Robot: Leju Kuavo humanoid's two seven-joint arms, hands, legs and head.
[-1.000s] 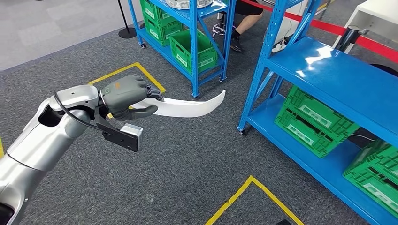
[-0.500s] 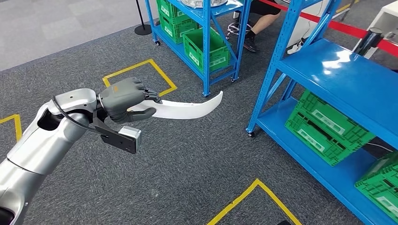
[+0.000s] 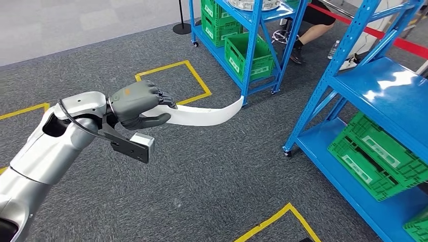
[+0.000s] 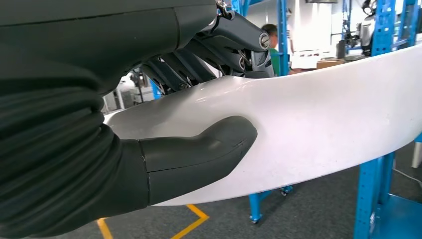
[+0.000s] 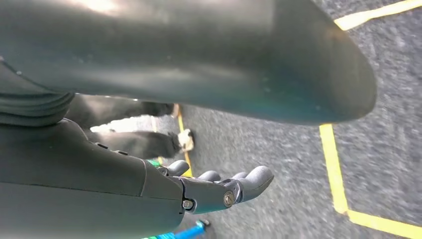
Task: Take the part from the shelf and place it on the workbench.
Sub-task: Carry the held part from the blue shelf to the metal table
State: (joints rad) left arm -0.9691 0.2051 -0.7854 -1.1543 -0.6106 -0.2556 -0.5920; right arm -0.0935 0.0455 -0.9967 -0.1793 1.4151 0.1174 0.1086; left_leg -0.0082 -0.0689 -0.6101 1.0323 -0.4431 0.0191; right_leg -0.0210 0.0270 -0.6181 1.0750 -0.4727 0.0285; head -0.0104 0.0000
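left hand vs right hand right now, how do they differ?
The left hand grips the curved white part, thumb under and fingers over; the right hand holds nothing, its fingers extended. The left hand is raised out in front of the robot above the grey carpet; the right hand hangs down near the floor, by a yellow floor line. Both are dark grey.

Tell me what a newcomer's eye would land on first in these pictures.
First, the long curved white part, held out over the grey carpet by the left hand, thumb under it and fingers over its top edge. Next, the blue shelves at right with green crates on the lower tier, and the yellow floor lines behind the part.
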